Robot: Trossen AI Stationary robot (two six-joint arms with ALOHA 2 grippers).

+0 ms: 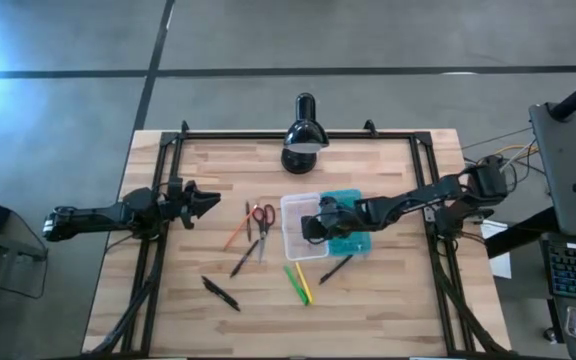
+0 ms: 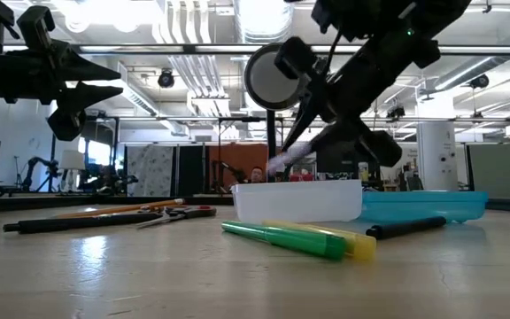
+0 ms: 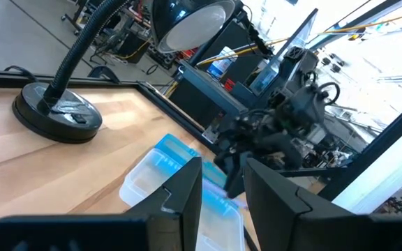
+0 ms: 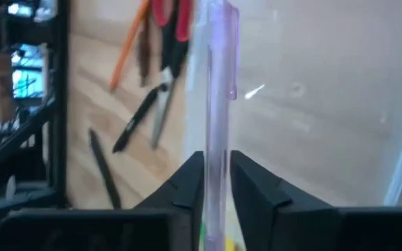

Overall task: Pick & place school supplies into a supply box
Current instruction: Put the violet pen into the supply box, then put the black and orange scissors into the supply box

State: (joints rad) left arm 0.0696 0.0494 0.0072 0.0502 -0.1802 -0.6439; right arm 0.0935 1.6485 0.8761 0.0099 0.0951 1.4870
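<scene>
The right end effector (image 1: 313, 226) hangs over the clear plastic tray of the supply box (image 1: 301, 228) at the centre of the high view, a slim translucent lilac pen (image 4: 217, 104) between its fingers. Whether it is gripped or just let go, I cannot tell. The box's ribbed teal lid (image 1: 349, 236) lies open beside the tray. At the left of that frame the left end effector (image 1: 200, 203) waits above the wooden desk (image 1: 388, 300), jaws parted and empty.

A pen like this looks light, stiff and smooth, likely to roll or slip; mid-barrel seems the safest hold.

The right wrist view shows the pen between the fingers; from above the arm hides it. The low view shows it tilted over the tray's wall. The high view alone maps what remains outside: red-handled scissors (image 1: 264, 215), an orange pen (image 1: 236, 234), green and yellow markers (image 1: 299, 284) and black pens (image 1: 220, 293).
</scene>
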